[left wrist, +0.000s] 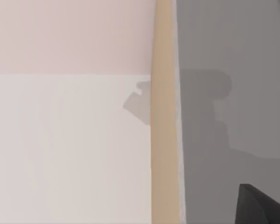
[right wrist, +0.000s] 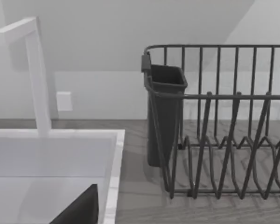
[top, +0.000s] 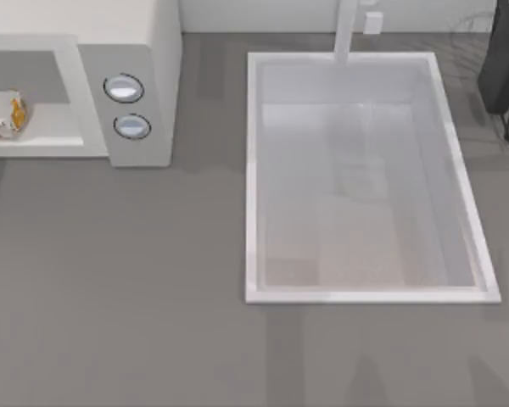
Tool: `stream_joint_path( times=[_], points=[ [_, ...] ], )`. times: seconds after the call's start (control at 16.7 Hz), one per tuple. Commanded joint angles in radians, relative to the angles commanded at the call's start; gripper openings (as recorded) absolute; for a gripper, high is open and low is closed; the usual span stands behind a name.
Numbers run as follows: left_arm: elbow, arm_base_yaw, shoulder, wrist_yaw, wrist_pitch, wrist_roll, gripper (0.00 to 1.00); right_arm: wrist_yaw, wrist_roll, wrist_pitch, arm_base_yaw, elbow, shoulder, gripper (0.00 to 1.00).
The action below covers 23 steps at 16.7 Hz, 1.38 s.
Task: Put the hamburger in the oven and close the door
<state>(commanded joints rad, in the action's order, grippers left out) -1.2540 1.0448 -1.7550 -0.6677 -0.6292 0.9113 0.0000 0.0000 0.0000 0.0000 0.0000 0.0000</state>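
Already the hamburger (top: 2,114) sits inside the oven (top: 144,51), on the cavity floor at the far side from the two knobs (top: 124,88), close to the front lip. That placement reads as the first half of the task done, so what remains is closing the door, and I cannot make out the door's panel here. The bundle is rounded and nearly as deep as it is wide, so it has no clear long axis; its printed, orange-patched wrapper faces upward.

Beyond the oven's knob panel, past a strip of bare bench (top: 153,280), lies the sink basin (top: 254,186) with its tap (right wrist: 37,79). Farther from the oven again stands the dark wire dish rack (right wrist: 224,121) with its cutlery cup (right wrist: 164,112).

I cannot tell how either arm's hand is set, nor whether either has hold of anything.
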Motion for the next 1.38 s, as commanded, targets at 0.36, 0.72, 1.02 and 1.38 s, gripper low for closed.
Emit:
stream_joint_path(
  times=[0.36,0.72,1.02,1.38],
  points=[
    [0.170,-0.003,-0.081,-0.002,0.259,0.005,0.00,0.000,0.000,0.000,0.000,0.000,0.000,1.00],
    [0.182,-0.004,-0.079,-0.001,0.269,0.002,0.00,0.000,0.000,0.000,0.000,0.000,0.000,1.00],
    [0.344,-0.082,0.061,0.040,0.345,-0.087,0.00,0.000,0.000,0.000,0.000,0.000,0.000,1.00],
    [0.552,-0.183,0.232,0.089,0.443,-0.194,0.00,0.000,0.000,0.000,0.000,0.000,0.000,1.00]
  ],
)
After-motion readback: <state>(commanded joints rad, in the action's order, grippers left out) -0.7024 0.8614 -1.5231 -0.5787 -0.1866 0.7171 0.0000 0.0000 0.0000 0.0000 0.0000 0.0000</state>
